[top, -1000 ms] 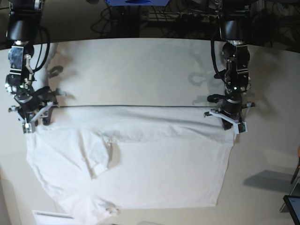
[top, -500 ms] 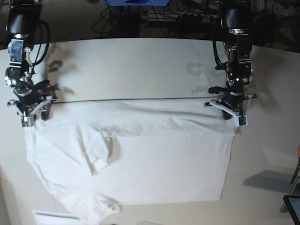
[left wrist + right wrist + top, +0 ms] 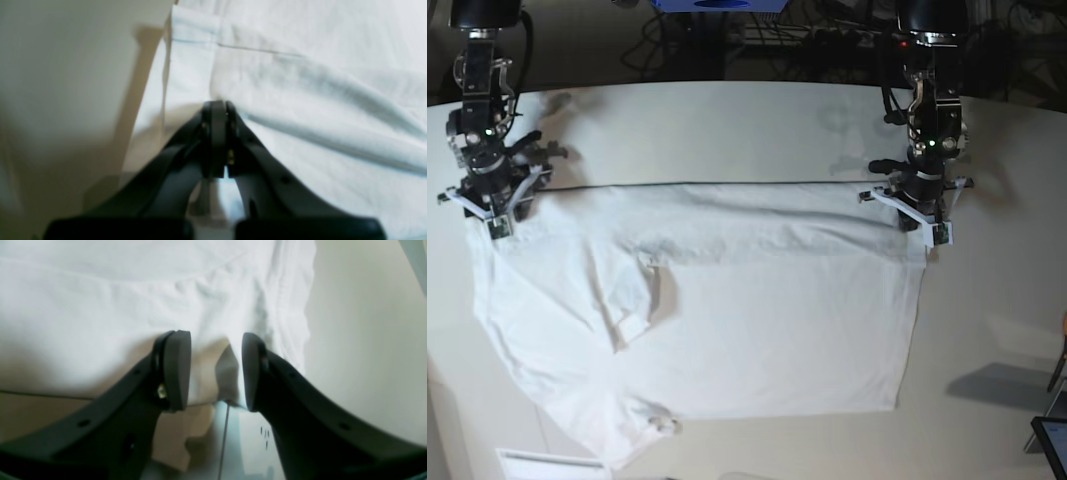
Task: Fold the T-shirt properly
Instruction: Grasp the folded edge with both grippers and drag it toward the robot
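White T-shirt lies spread on the table; left gripper pinches its hem, right gripper half-open astride its edge.

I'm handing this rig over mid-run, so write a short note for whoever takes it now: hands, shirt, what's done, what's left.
Left hand: shut, pinching the far edge of the large white wrinkly cotton T-shirt near one corner.
Right hand: jaws apart over the shirt's other far corner; whether it grips cloth is unclear.
Shirt: spread on the smooth off-white tabletop, far edge stretched straight between both hands; one sleeve lies turned in over the body.
Done: edge taken up, cloth mostly spread.
Left: all the folds; probably smooth the sleeve first.
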`<state>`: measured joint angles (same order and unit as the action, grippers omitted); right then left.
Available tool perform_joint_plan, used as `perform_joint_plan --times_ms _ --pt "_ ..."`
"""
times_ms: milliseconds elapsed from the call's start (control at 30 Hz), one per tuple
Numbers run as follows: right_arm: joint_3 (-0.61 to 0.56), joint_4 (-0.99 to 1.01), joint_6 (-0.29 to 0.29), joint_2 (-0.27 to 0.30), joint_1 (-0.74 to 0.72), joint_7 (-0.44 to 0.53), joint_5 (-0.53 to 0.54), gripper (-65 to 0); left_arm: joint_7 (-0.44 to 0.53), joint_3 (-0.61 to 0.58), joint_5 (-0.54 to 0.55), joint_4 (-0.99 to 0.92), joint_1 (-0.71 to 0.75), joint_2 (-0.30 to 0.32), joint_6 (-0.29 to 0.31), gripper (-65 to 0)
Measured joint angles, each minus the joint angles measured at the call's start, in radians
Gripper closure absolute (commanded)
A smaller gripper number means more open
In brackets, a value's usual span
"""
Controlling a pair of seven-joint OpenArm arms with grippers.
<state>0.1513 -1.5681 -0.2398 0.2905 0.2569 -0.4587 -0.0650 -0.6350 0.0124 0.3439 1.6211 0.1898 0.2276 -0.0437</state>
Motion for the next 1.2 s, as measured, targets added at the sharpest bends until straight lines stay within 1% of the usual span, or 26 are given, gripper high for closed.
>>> perform_joint_plan --times_ms 133,167,267,300,400,433,467,567,667,733,867,900,1000,1100,1133,1200 --pt "0.018 -0.018 0.0 -0.001 0.018 -0.029 0.002 -24.4 0.0 -0.002 0.0 0.005 0.01 0.019 0.007 0.0" --pt "0.034 -0.023 -0.011 -0.009 0.029 -0.029 0.009 -24.4 0.001 -0.002 0.0 0.005 0.011 0.019 0.007 0.0" --pt "0.081 -0.04 -0.011 -0.045 0.054 -0.015 0.013 -24.4 0.0 -0.002 0.0 0.005 0.013 0.018 0.007 0.0" --pt "0.089 -0.045 -0.015 -0.046 0.06 -0.023 0.013 -24.4 0.0 -0.002 0.001 0.007 0.014 0.019 0.007 0.0" --pt "0.102 -0.065 -0.041 -0.046 0.084 -0.03 0.016 -24.4 0.007 -0.007 0.004 0.009 0.022 0.019 0.008 0.0" --pt "0.111 -0.072 -0.058 -0.048 0.091 -0.031 0.016 -24.4 0.007 -0.011 0.003 0.009 0.022 0.019 0.007 0.0" --pt "0.127 -0.076 -0.072 -0.058 0.096 -0.033 0.018 -24.4 0.007 -0.014 0.003 0.01 0.022 0.019 0.007 0.0" --pt "0.182 -0.085 -0.085 -0.105 0.109 -0.025 0.017 -24.4 0.014 -0.014 0.003 0.011 0.031 0.019 0.007 0.0" --pt "0.204 -0.085 -0.125 -0.106 0.121 -0.02 0.025 -24.4 0.016 -0.014 0.003 0.037 0.056 0.018 0.007 0.0" --pt "0.205 -0.086 -0.121 -0.109 0.135 0.0 0.029 -24.4 0.01 -0.034 -0.006 0.062 0.079 0.019 -0.005 0.0" --pt "0.208 -0.098 -0.116 -0.112 0.166 0.014 0.03 -24.4 0.005 -0.053 -0.008 0.101 0.114 0.019 -0.004 0.0" --pt "0.209 -0.099 -0.115 -0.111 0.172 0.02 0.032 -24.4 0.002 -0.053 -0.02 0.109 0.123 0.019 -0.003 0.0" --pt "0.209 -0.105 -0.114 -0.109 0.188 0.025 0.032 -24.4 0.008 -0.054 -0.106 0.121 0.145 0.01 0.0 0.0" --pt "0.214 -0.112 -0.11 -0.11 0.213 0.036 0.037 -24.4 0.015 -0.053 -0.192 0.127 0.161 -0.014 0.0 0.0" --pt "0.229 -0.114 -0.119 -0.112 0.215 0.038 0.042 -24.4 0.025 -0.055 -0.211 0.129 0.169 -0.017 0.0 0.0" --pt "0.261 -0.114 -0.138 -0.115 0.216 0.026 0.053 -24.4 0.031 -0.053 -0.213 0.133 0.182 -0.015 0.0 0.0"
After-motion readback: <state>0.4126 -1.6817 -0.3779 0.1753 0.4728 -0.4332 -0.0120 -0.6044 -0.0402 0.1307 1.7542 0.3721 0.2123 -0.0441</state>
